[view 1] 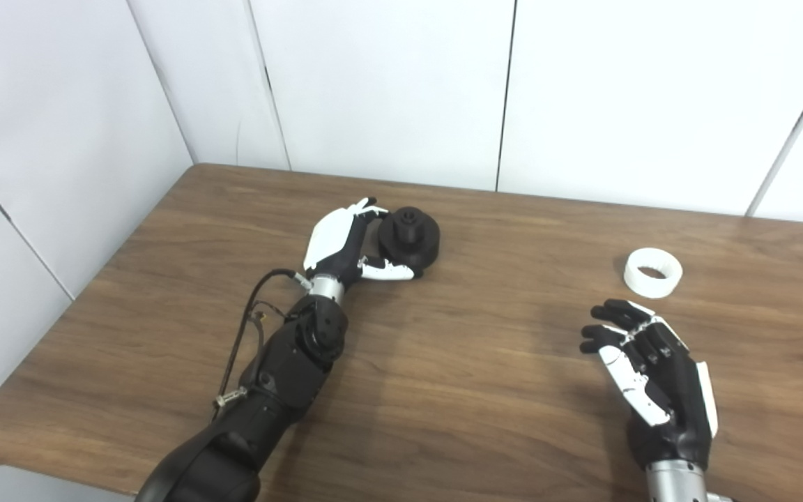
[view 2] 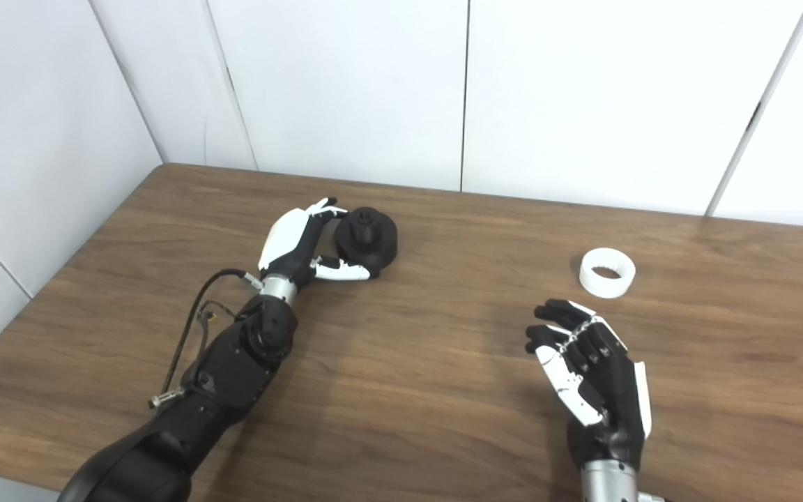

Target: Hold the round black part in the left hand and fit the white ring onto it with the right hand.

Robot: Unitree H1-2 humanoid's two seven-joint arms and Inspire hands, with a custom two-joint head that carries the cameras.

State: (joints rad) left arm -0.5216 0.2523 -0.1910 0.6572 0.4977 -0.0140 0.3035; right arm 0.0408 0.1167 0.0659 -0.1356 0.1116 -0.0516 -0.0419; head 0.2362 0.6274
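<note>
The round black part (view 1: 410, 237) stands on the wooden table (view 1: 485, 390) left of centre, a small knob on top. My left hand (view 1: 341, 244) is open and cups the part from its left side, with the fingers (view 1: 366, 207) at its far edge and the thumb (view 1: 389, 271) along its near edge. The part rests on the table. The white ring (view 1: 653, 272) lies flat on the table at the right. My right hand (view 1: 652, 376) is partly closed and empty, palm turned left, fingertips a short way in front of the ring and apart from it.
White wall panels (view 1: 387, 84) close off the table's back and left sides. The table's front edge (view 1: 60, 468) runs along the lower left. A loose cable (view 1: 245, 328) hangs along my left forearm.
</note>
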